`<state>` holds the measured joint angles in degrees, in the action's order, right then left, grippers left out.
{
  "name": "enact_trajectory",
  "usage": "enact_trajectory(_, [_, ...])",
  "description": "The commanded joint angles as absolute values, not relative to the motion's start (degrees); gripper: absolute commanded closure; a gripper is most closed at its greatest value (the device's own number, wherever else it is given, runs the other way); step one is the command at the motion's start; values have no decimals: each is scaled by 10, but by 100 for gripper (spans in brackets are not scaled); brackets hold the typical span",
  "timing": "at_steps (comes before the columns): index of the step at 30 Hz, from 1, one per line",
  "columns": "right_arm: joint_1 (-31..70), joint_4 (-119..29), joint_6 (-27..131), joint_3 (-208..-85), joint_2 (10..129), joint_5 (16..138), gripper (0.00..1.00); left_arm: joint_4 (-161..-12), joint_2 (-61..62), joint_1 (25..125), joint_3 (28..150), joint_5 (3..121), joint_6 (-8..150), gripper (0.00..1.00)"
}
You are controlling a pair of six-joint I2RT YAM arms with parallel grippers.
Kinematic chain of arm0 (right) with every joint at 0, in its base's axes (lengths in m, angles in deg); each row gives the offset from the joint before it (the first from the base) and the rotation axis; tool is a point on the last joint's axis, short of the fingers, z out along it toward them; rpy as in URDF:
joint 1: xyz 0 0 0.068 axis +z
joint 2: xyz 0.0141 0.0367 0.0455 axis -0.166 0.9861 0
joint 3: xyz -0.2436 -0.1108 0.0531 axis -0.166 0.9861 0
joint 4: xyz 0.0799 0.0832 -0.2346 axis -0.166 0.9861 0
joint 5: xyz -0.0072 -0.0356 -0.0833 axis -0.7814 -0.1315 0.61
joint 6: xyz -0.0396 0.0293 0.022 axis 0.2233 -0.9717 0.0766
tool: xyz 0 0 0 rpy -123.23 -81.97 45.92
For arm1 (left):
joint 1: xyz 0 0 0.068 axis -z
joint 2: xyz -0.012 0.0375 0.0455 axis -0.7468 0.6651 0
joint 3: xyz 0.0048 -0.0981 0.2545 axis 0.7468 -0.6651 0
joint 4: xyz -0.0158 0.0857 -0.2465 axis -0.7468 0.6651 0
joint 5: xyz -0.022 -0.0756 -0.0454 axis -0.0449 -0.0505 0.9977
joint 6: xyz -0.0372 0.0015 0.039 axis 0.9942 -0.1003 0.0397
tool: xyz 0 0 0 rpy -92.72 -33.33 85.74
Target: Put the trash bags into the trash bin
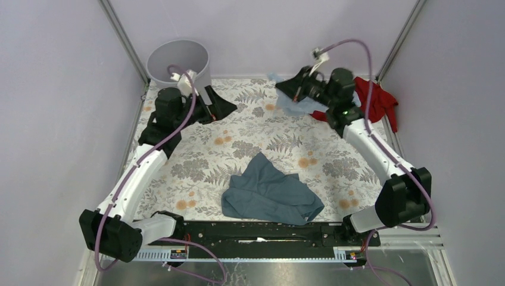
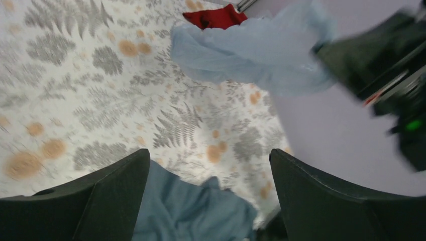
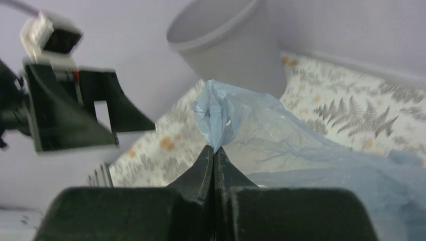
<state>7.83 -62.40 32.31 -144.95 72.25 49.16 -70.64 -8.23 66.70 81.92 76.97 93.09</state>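
**Right gripper [image 3: 213,150] clenched on plastic bag [image 3: 261,130]; left gripper [image 1: 223,110] spread, holding nothing.**
Blue cloth [image 1: 271,193] lies at the middle of the near edge; bag is pinched by its top near the far edge, right of centre; bin [image 1: 199,74] stands upright in the far left corner, left gripper just beside it; red cloth [image 1: 381,98] in the far right corner.
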Motion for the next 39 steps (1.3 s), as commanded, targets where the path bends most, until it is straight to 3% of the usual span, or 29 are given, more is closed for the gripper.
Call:
enact_trajectory(1, [149, -726, 417, -1343, 733, 547, 100, -802, -85, 623, 755, 894, 1154, 6])
enact_trajectory(7, [227, -811, 404, -1247, 779, 573, 100, -918, -77, 623, 672, 904, 1231, 4])
enact_trajectory(18, [252, -893, 343, -1176, 793, 567, 100, -918, -29, 682, 638, 810, 1238, 12])
enact_trajectory(24, [263, -896, 338, -1166, 791, 563, 100, -929, 42, 686, 662, 831, 1273, 16])
enact_trajectory(26, [266, -903, 337, -1156, 787, 569, 100, -926, 65, 691, 675, 842, 1271, 23])
enact_trajectory(31, [271, -892, 339, -1156, 787, 569, 99, -919, 90, 699, 672, 824, 1251, 54])
enact_trajectory(33, [273, -876, 337, -1157, 784, 570, 84, -920, 98, 698, 677, 822, 1230, 80])
enact_trajectory(34, [273, -852, 335, -1156, 779, 576, 75, -916, 100, 698, 682, 819, 1216, 88])
enact_trajectory(36, [274, -779, 339, -1161, 759, 601, 55, -900, 97, 698, 691, 799, 1181, 95])
enact_trajectory(39, [274, -621, 368, -1179, 715, 658, 33, -860, 76, 696, 696, 768, 1113, 100])
